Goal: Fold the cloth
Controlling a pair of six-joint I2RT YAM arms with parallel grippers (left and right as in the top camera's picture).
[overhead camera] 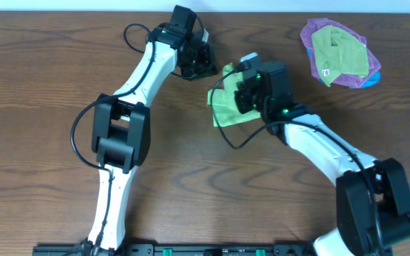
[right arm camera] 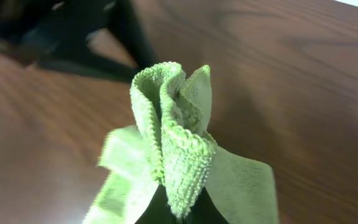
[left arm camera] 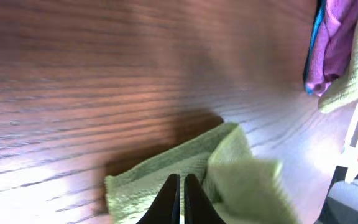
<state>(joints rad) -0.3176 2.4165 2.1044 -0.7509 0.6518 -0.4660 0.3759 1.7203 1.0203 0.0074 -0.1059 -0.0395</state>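
Where two tools (left arm camera: 180, 190) (right arm camera: 178, 213) meet, one cloth (overhead camera: 226, 111).

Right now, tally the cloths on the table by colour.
Green cloths: 2, the held green cloth and the green cloth on the pile
Purple cloth: 1
Blue cloth: 1, only an edge shows
Total: 4
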